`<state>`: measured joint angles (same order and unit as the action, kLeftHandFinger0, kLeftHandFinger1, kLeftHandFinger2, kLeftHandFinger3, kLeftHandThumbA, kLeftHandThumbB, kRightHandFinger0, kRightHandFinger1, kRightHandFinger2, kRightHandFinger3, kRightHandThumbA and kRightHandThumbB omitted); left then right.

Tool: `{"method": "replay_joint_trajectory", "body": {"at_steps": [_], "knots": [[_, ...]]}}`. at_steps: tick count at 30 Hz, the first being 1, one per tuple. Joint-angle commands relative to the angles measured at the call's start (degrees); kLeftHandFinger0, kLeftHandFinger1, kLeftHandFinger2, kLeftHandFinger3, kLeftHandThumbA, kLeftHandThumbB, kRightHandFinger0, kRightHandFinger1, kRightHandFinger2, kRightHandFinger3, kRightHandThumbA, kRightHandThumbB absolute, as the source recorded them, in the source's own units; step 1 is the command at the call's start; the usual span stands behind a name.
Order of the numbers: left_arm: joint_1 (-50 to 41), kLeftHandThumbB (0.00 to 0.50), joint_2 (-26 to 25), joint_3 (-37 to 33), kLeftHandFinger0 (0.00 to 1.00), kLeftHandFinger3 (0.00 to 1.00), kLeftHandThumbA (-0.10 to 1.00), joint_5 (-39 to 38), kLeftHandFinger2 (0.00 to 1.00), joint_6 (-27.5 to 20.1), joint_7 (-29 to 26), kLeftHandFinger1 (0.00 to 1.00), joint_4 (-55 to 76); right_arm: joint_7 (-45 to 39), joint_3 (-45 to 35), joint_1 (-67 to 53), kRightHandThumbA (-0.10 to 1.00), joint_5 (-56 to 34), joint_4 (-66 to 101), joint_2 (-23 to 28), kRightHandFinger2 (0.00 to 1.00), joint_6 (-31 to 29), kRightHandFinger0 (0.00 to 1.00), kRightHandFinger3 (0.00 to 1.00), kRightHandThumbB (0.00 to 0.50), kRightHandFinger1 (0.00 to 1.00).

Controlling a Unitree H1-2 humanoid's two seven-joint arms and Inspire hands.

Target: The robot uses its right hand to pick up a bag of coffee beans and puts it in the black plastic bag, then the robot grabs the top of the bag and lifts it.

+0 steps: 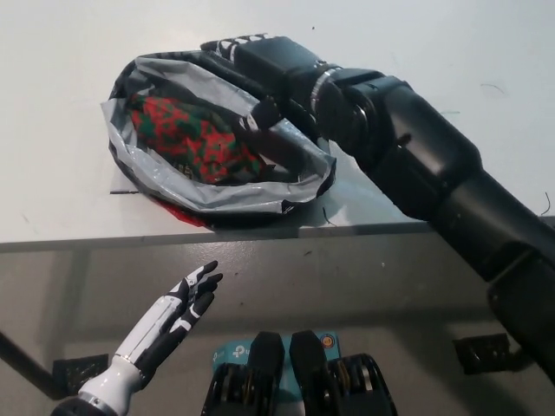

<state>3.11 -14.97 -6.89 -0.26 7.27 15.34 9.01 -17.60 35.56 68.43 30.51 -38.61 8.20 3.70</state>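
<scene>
The black plastic bag [217, 198] lies open on the white table [61, 191], its grey lining turned outward. Inside it rests the bag of coffee beans [195, 134], red and green patterned. My black right hand [264, 82] is at the bag's far right rim, its back turned up and its tip dipping just inside the opening beside the coffee bag. Its open fingers at the rim are partly hidden by the hand itself. My white left hand [173, 316] rests open below the table's front edge, at the lower left.
The table's front edge [260, 236] runs across the middle of the picture, with grey floor below it. A red patch [184, 214] shows under the bag's near side. My right forearm [434, 173] crosses the table's right part.
</scene>
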Motion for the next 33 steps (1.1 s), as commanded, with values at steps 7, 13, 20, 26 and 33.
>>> {"method": "replay_joint_trajectory", "body": {"at_steps": [7,13,20,26,33], "knots": [[0.8,0.173,-1.0,0.0,1.00,1.00,0.92,0.5,1.00,-1.3,0.7,1.00,0.2,-11.1,-3.3,-2.8,0.85,-0.4,15.5,5.7,1.00,10.5,1.00,1.00,0.500,1.00],[0.7,0.169,-0.9,0.0,1.00,1.00,0.91,0.4,1.00,-1.3,0.7,1.00,0.2,-13.2,-4.2,-4.9,0.80,-0.7,17.9,6.9,1.00,11.5,1.00,1.00,0.500,1.00],[0.7,0.165,-0.8,0.0,1.00,1.00,0.92,0.4,1.00,-1.1,0.6,1.00,0.4,-14.0,-3.6,-6.1,0.76,1.3,18.3,7.1,1.00,12.2,1.00,1.00,0.500,1.00],[0.8,0.157,-0.8,0.1,1.00,1.00,0.92,0.4,1.00,-0.8,0.6,1.00,0.6,-14.0,-3.5,-7.0,0.74,1.7,17.7,6.7,1.00,12.1,1.00,1.00,0.500,1.00],[0.8,0.152,-0.9,0.1,1.00,1.00,0.92,0.4,1.00,-1.0,0.7,1.00,0.4,-9.8,-1.9,-8.1,0.71,6.5,16.5,5.7,1.00,11.6,1.00,1.00,0.500,1.00]]}}
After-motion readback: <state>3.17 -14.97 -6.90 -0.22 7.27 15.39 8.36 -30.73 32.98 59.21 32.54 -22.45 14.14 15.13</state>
